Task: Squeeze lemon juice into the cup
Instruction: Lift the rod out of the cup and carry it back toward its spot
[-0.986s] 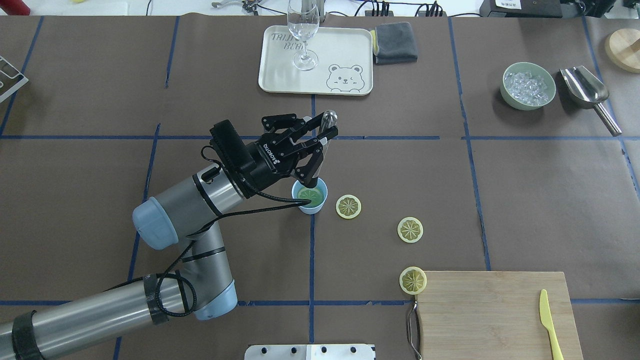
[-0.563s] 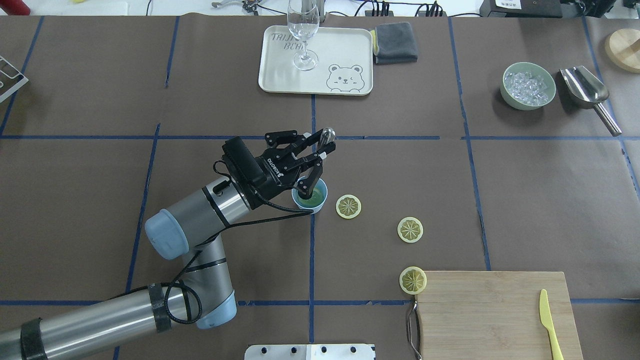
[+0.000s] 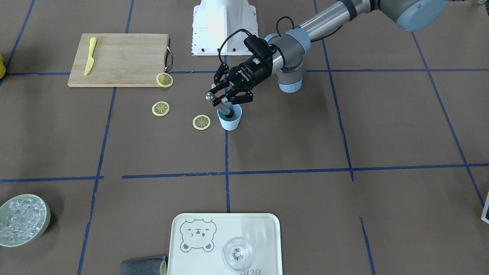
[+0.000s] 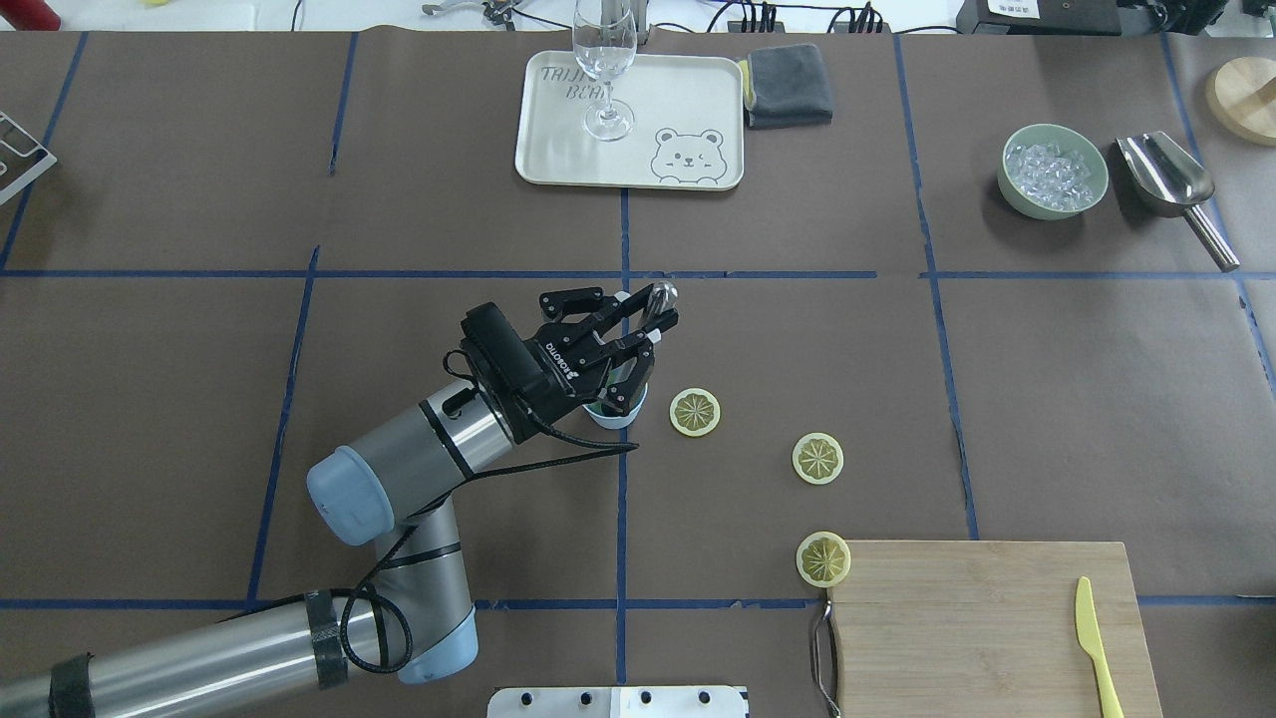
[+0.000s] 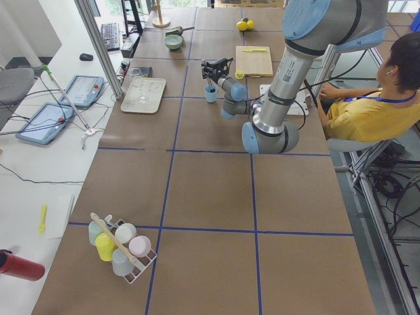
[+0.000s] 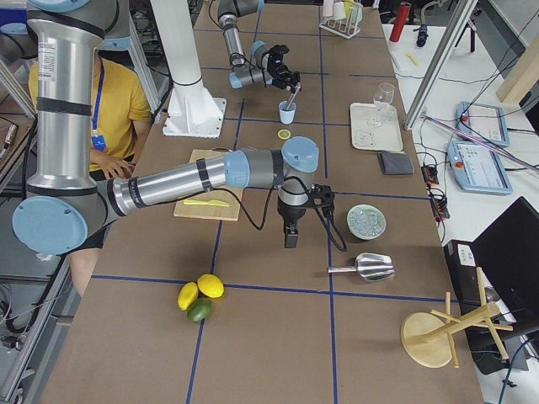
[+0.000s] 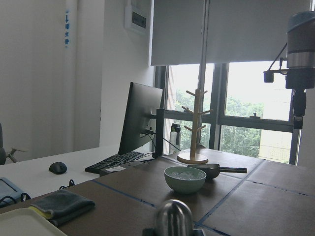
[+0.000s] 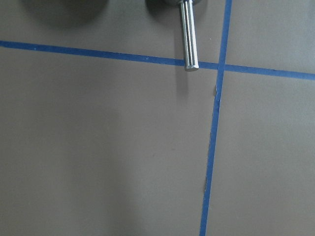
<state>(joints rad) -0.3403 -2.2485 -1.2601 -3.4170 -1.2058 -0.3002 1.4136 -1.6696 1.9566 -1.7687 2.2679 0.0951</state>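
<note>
The pale blue cup (image 4: 626,416) stands mid-table, also in the front view (image 3: 230,122). My left gripper (image 4: 636,334) is shut on a metal muddler (image 4: 659,295) held tilted, its lower end down inside the cup (image 3: 228,112). The gripper hangs right over the cup and hides what is inside. The muddler's rounded top shows in the left wrist view (image 7: 173,216). Three lemon slices (image 4: 694,412) (image 4: 817,459) (image 4: 823,559) lie on the table right of the cup. My right gripper (image 6: 291,237) points down near the ice bowl, far from the cup; I cannot tell if it is open.
A tray (image 4: 678,100) with a wine glass (image 4: 605,70) and a grey cloth (image 4: 788,85) sit at the back. A green bowl of ice (image 4: 1054,170) and a metal scoop (image 4: 1171,179) are far right. A cutting board (image 4: 987,628) holds a yellow knife (image 4: 1097,648).
My left gripper has come down and back toward the cup, pushing the muddler deeper into it. The lemon slice seen in the cup a second ago is now covered.
</note>
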